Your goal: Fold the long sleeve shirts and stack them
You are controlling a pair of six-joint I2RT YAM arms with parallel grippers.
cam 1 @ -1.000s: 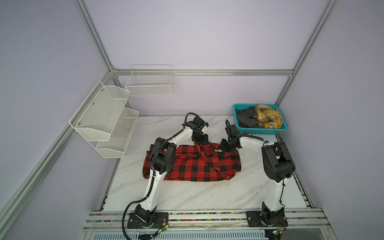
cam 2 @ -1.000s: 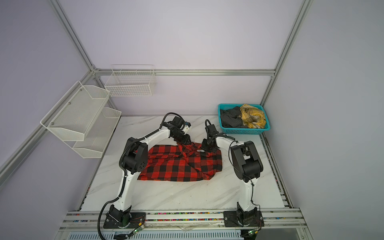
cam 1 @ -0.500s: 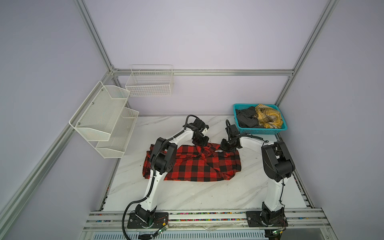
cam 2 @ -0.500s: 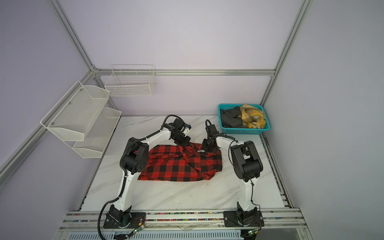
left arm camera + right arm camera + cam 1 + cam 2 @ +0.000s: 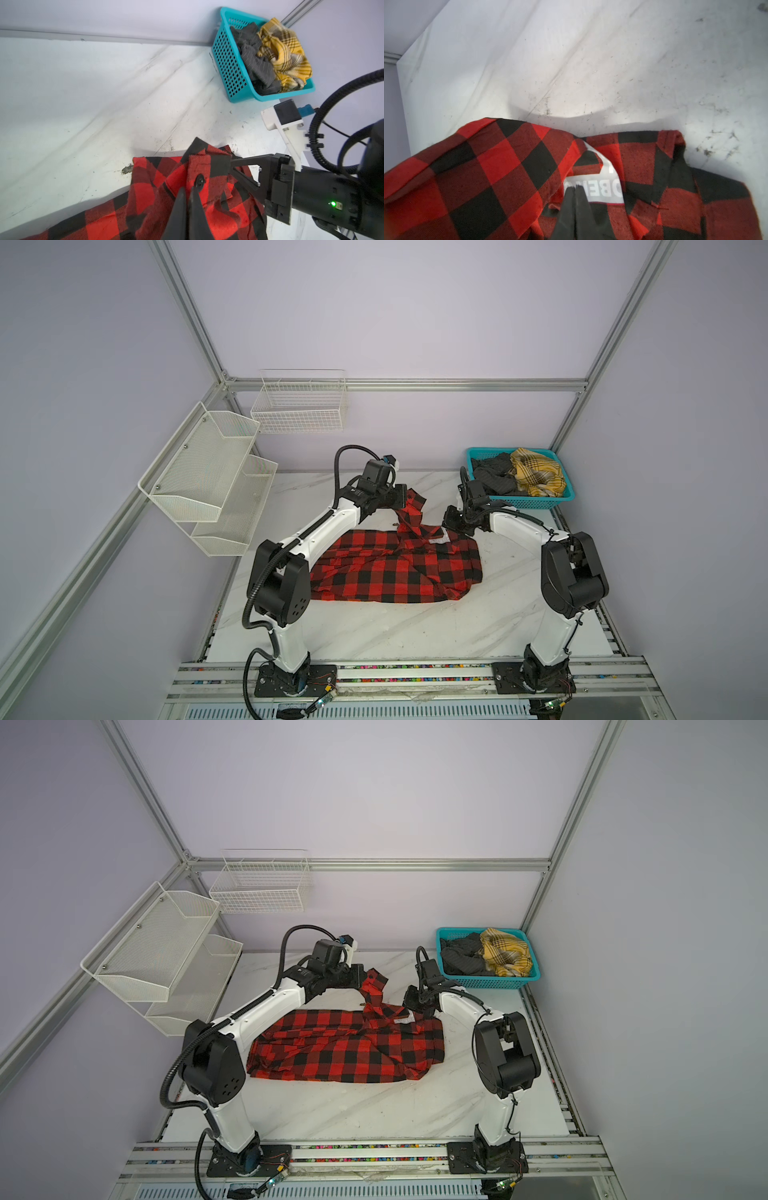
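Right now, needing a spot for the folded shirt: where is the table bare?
Bare: the wide strip between the flannel shirt and the front rail, and the far-left patch between left arm and back wall. Crowded: far middle, where left gripper and right gripper pinch the shirt beside the teal basket.

1. Red-and-black buffalo-check flannel shirt (image 5: 395, 572) lies rumpled, spread sideways across the middle of the counter (image 5: 374, 630).
2. Its buttoned cuff (image 5: 412, 506) is lifted up off the counter at the back.
3. A white patch (image 5: 604, 191) with block letters shows near the collar.
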